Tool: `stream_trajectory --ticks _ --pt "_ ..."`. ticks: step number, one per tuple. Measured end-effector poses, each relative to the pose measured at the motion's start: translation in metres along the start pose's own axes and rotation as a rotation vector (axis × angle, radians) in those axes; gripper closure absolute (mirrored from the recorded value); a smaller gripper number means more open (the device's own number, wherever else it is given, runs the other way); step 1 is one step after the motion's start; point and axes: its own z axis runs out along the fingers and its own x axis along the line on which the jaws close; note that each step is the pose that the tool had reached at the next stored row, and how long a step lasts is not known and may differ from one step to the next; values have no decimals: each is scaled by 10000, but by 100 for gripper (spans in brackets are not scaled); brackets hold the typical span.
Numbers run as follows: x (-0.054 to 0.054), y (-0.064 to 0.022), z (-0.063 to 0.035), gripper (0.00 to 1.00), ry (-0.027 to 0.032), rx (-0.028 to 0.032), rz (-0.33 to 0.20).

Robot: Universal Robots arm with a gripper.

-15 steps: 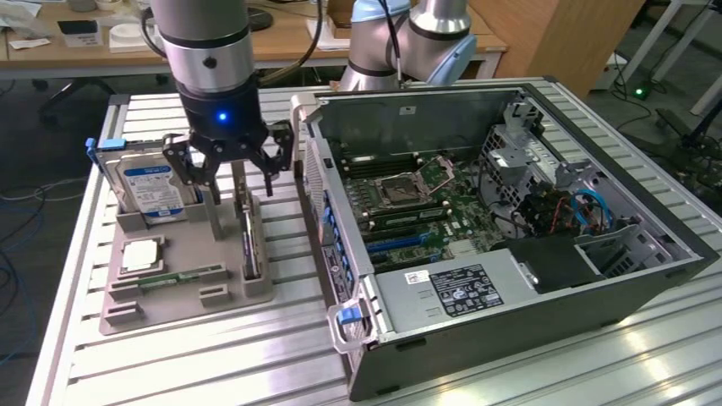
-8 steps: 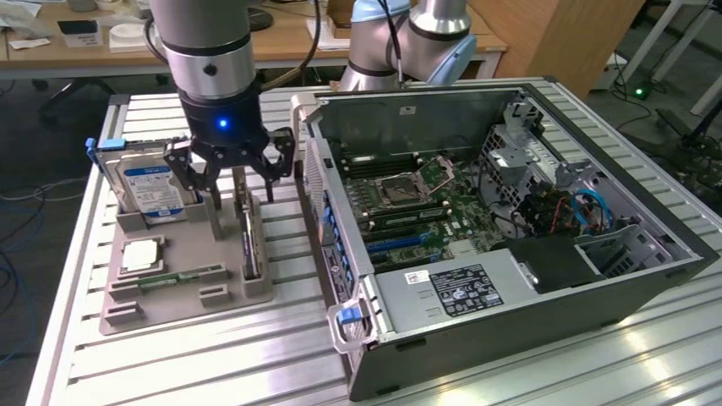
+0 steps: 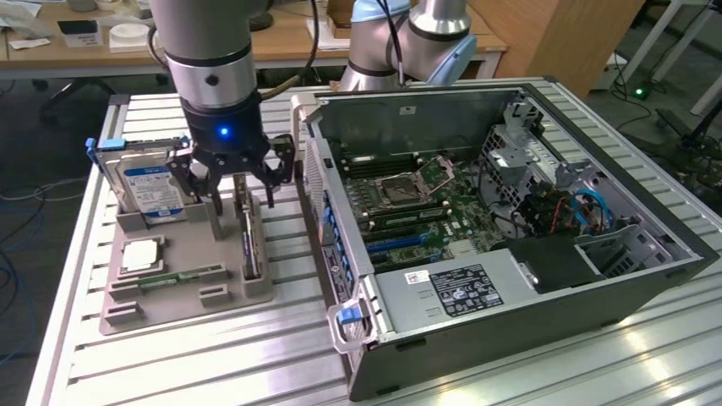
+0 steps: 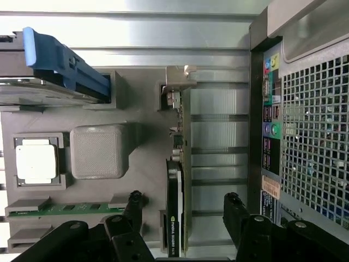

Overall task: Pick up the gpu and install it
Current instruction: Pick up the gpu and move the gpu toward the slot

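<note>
The gpu (image 4: 174, 207) edge reads NVIDIA RTX.

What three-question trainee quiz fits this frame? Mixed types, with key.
1. Multiple choice: the claw has a finger on either side of which part? A) hard drive B) gpu C) memory stick
2. True or false: the claw is open.
3. Short answer: where does the gpu sit?

Key: 1 B. 2 true. 3 on edge in the grey holder, outside the computer case.
</note>
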Motion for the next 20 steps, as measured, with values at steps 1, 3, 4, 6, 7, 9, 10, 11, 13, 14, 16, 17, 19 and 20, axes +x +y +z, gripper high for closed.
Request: stream_trajectory --ticks 1,3,4,6,7,9,10,11,13,14,16,17,19,20 --pt "1 0 19 29 0 0 -11" --pt "2 -1 54 29 1 4 -12" --pt "2 -1 69 29 1 7 -13" --pt "4 -1 94 29 1 9 -13" --pt "4 -1 105 29 1 9 -13" --pt "5 -1 125 29 1 9 -13" --pt "5 -1 133 29 0 9 -13" --pt "5 -1 140 29 1 10 -13" --pt "6 -2 155 29 1 11 -13" --pt "6 -2 164 29 1 16 -13" --pt "7 -2 182 29 1 26 -13" --pt "8 -2 191 29 1 34 -14" --pt "8 -2 210 29 -1 57 -14" --pt "9 -6 220 29 -1 64 -15"
